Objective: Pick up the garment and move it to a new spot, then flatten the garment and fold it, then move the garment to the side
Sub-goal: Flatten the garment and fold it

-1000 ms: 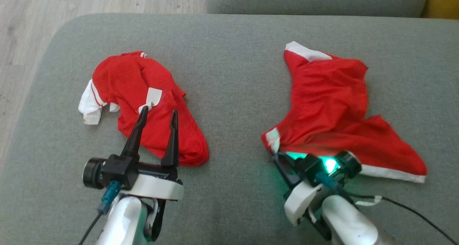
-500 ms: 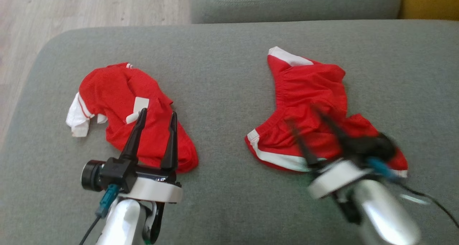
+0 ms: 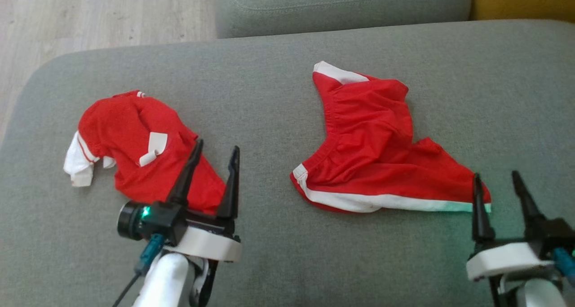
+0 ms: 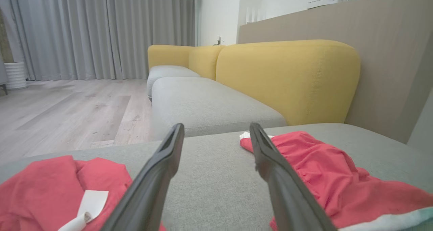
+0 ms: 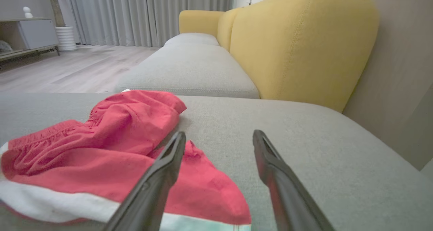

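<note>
A broad grey sofa seat [image 3: 278, 73] spans the head view, with a second grey cushion [image 3: 341, 1] beyond its far edge, a yellow backrest [image 4: 287, 78] to the far right and pale wooden floor [image 3: 90, 15] at the far left. On the right half of the seat lie the red shorts [image 3: 373, 154], spread out but rumpled. Their elastic waist runs up toward the far side, and a white hem band [image 3: 382, 202] runs along the near edge. Well apart from them, on the left half of the seat, sits a crumpled red garment [image 3: 130, 136], bunched into a heap, with a white cuff [image 3: 76, 165] at its left end. The left gripper [image 3: 217, 145] stands over the near right edge of this heap, its jaws spread wide and holding nothing; in the left wrist view it [image 4: 216, 125] points across the bare grey strip between the two red pieces. The right gripper [image 3: 495, 174] is at the near right, just beside the right tip of the shorts. Its jaws are also spread with nothing between them, and one finger [image 5: 162, 177] crosses in front of the red cloth in the right wrist view. A small white label [image 3: 155, 145] lies curled on top of the crumpled garment.
</note>
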Available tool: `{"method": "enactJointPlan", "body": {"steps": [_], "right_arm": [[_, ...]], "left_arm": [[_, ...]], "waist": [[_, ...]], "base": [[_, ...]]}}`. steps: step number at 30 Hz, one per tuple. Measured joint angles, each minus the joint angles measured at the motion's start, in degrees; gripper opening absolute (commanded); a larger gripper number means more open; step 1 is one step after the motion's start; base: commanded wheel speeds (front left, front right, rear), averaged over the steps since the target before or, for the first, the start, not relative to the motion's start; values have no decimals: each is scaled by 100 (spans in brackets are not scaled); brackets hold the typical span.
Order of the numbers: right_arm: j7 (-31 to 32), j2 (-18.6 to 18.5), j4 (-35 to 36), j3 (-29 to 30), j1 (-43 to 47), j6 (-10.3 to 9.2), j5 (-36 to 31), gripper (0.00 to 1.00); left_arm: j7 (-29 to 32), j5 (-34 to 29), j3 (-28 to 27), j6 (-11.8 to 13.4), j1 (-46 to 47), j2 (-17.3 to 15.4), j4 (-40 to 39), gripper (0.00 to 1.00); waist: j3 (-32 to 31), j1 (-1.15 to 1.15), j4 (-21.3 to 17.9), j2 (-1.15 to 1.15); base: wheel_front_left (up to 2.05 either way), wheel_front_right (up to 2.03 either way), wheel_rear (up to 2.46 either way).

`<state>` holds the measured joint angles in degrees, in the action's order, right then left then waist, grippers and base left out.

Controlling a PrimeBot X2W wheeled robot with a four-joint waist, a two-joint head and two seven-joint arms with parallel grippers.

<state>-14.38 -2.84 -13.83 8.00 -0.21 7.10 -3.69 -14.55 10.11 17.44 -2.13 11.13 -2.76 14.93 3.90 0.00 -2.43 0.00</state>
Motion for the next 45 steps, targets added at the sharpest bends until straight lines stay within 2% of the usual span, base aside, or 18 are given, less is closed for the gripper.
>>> {"method": "enactJointPlan", "body": {"steps": [6, 8, 11, 16, 24, 29, 37, 38, 39, 40, 45], "right_arm": [[0, 40, 86, -74, 71, 0, 259, 100], [0, 40, 104, -93, 62, 0, 289, 100], [0, 40, 97, -160, 8, 0, 328, 100], [0, 38, 12, -190, -74, 0, 425, 100], [0, 40, -71, -281, -269, 0, 521, 100], [0, 38, -113, -334, -338, 0, 572, 100], [0, 38, -177, -372, -341, 0, 623, 100], [0, 38, -189, -377, -341, 0, 623, 100], [0, 38, -207, -381, -341, 0, 623, 100], [0, 38, -232, -386, -341, 0, 623, 100], [0, 38, -586, -330, -341, 0, 467, 100]], "left_arm": [[0, -63, 137, -53, 12, -1, 51, 100], [0, -101, 241, -153, 49, -2, 103, 100], [64, -229, 602, -333, 235, -30, 433, 100], [569, -289, 1233, -497, 622, -145, 927, 100], [1051, -338, 1850, -536, 1371, -512, 1581, 100], [1115, -1, 2250, -545, 1696, -669, 1852, 100], [1118, 252, 2442, -545, 1981, -799, 2151, 100], [1118, 302, 2509, -545, 1998, -801, 2181, 96], [1118, 379, 2565, -545, 2006, -802, 2193, 45], [1111, 455, 2611, -545, 2013, -803, 2195, 1], [866, 595, 2707, -523, 2059, -809, 2175, 0]], "waist": [[104, 0, -115, 0], [166, 0, -147, 0], [283, 1, -197, 0], [469, 1, -321, 0], [762, 1, -550, 0], [883, 1, -689, 0], [933, 1, -824, 0], [931, 1, -836, 0], [926, 1, -847, 0], [920, 1, -855, 0], [905, 0, -830, 0]], "base": [[0, 0, 0], [0, 0, 0], [0, 0, 0], [0, 0, 0], [0, 0, 0], [0, 0, 0], [0, 0, 0], [0, 0, 0], [0, 0, 0], [0, 0, 0], [0, 0, 0]]}}
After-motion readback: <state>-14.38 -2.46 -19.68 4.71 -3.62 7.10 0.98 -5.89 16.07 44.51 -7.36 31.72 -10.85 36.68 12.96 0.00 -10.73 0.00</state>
